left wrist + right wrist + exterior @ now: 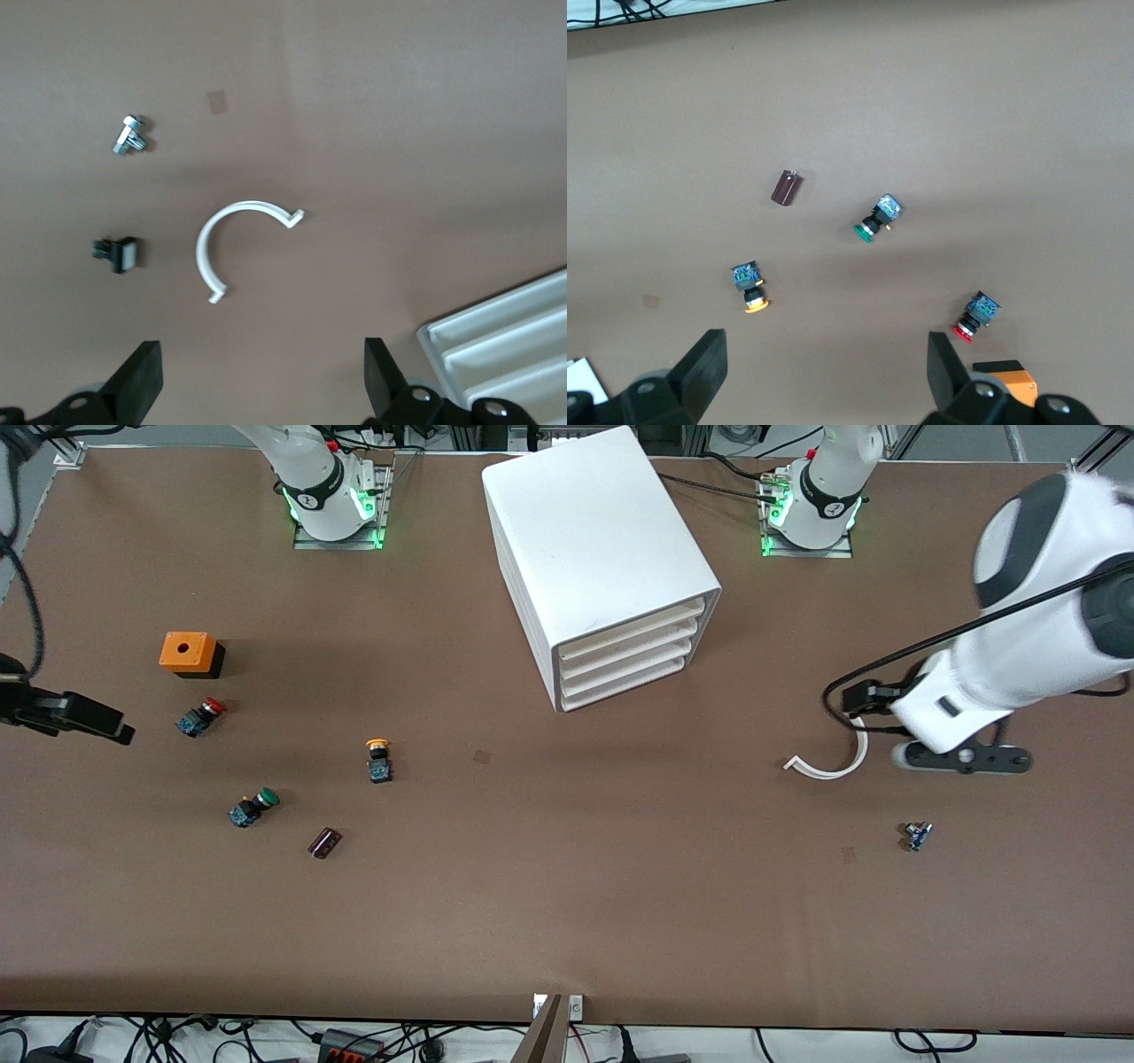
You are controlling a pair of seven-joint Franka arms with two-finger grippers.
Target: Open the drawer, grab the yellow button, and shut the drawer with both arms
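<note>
The white cabinet [585,540] stands at the middle of the table near the robots' bases. Its top drawer [633,631] is shut, flush with the three below; a corner of the drawer fronts shows in the left wrist view [505,341]. The yellow-capped button [378,760] lies on the table toward the right arm's end, also in the right wrist view [749,288]. My right gripper [97,722] [826,372] is open and empty, up over the table near the red button. My left gripper [964,760] [261,381] is open and empty, over the table beside a white curved strip.
A red-capped button [202,716] [973,319], a green-capped button [253,807] [875,220], an orange box [188,653] [1010,376] and a dark maroon cylinder [324,842] [786,188] lie near the yellow one. A white curved strip [828,766] [232,243], a metal bolt [917,835] [129,135] and a small black part [118,252] lie near the left gripper.
</note>
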